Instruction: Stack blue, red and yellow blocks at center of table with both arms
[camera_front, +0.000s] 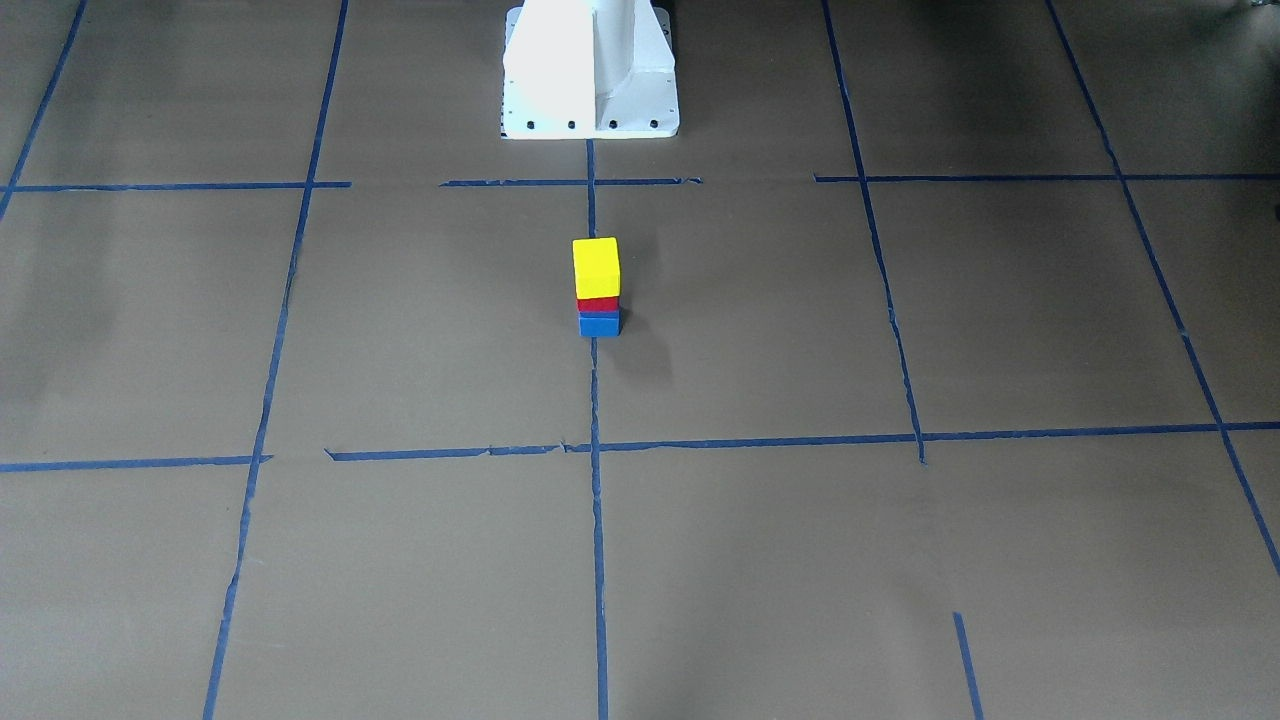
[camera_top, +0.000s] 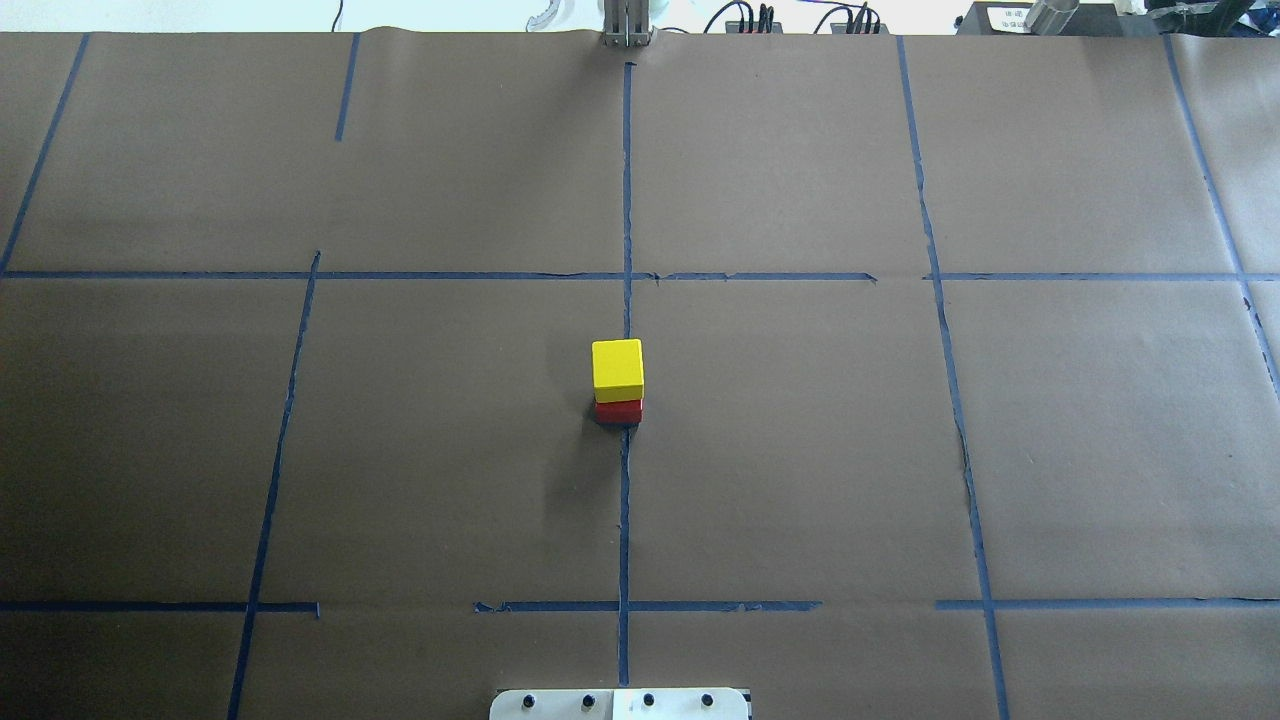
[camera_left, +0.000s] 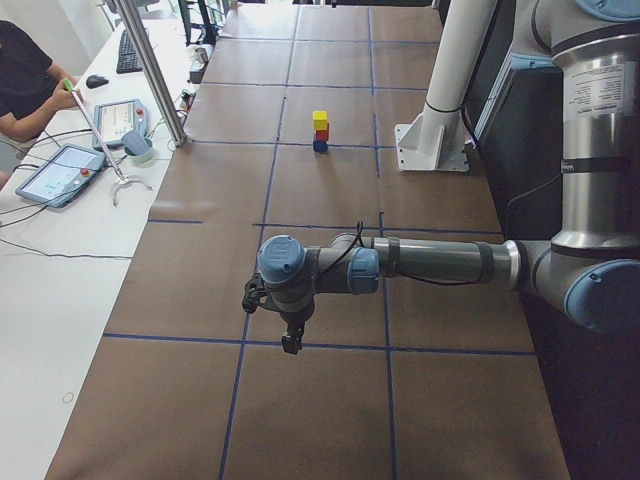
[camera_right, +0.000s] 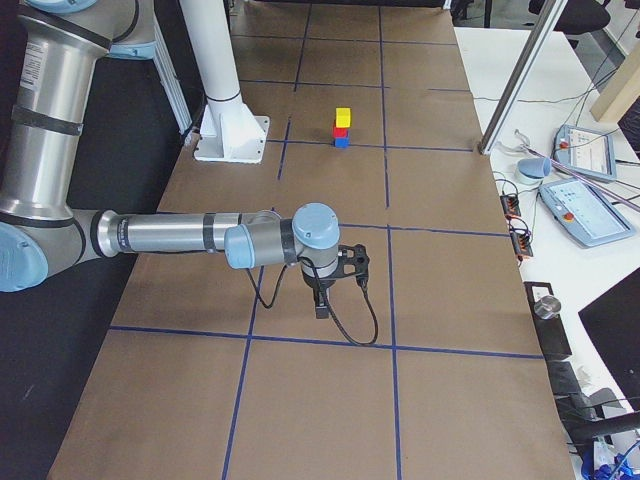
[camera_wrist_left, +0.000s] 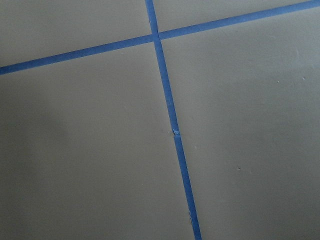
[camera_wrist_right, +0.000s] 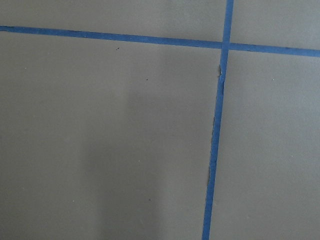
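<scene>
A yellow block (camera_front: 596, 267) sits on a red block (camera_front: 598, 303), which sits on a blue block (camera_front: 599, 324), as one upright stack on the table's centre line. The stack also shows from overhead, with the yellow block (camera_top: 617, 369) over the red block (camera_top: 619, 411) and the blue one hidden beneath. My left gripper (camera_left: 290, 343) shows only in the exterior left view, far from the stack. My right gripper (camera_right: 320, 308) shows only in the exterior right view, also far from the stack. I cannot tell whether either is open or shut. The wrist views show only bare paper and tape.
Brown paper with blue tape lines (camera_top: 626, 500) covers the table. A white post (camera_front: 590, 70) stands at the table edge near the stack. An operator (camera_left: 25, 85) and tablets (camera_left: 55, 172) are at a side desk beyond a metal post (camera_left: 155, 75).
</scene>
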